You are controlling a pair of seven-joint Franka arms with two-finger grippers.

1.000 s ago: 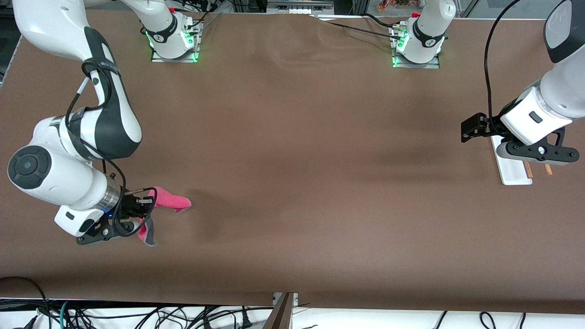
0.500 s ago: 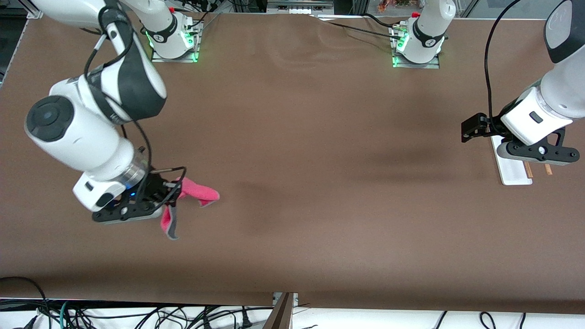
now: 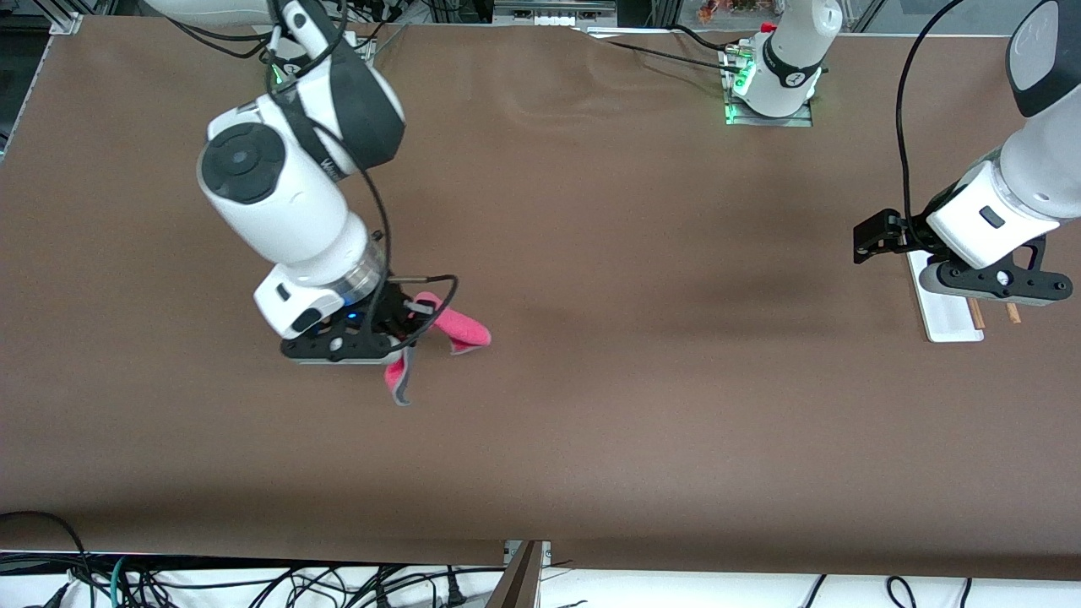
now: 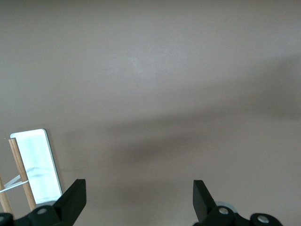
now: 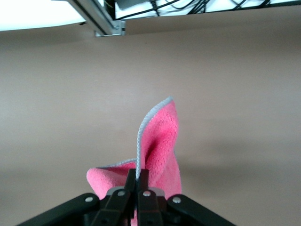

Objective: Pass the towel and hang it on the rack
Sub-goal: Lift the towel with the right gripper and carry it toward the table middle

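Gripping the towel (image 3: pixel 439 338) up off the brown table (image 3: pixel 591 405), the right gripper (image 3: pixel 404 325) sits left of centre in the front frame, fingers (image 5: pixel 137 186) pinched tight on the grey trim so the pink cloth droops in two flaps. The left gripper (image 3: pixel 874 235) waits at the right edge of the frame, fingers (image 4: pixel 70 202) spread wide with nothing between them, over the rack (image 3: pixel 950 317), whose white base and brown rods (image 4: pixel 21 174) poke out underneath.

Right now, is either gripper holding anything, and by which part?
The right gripper is shut on the pink towel, pinching it at its grey-trimmed edge, above the table. The left gripper is open over the rack, holding nothing.
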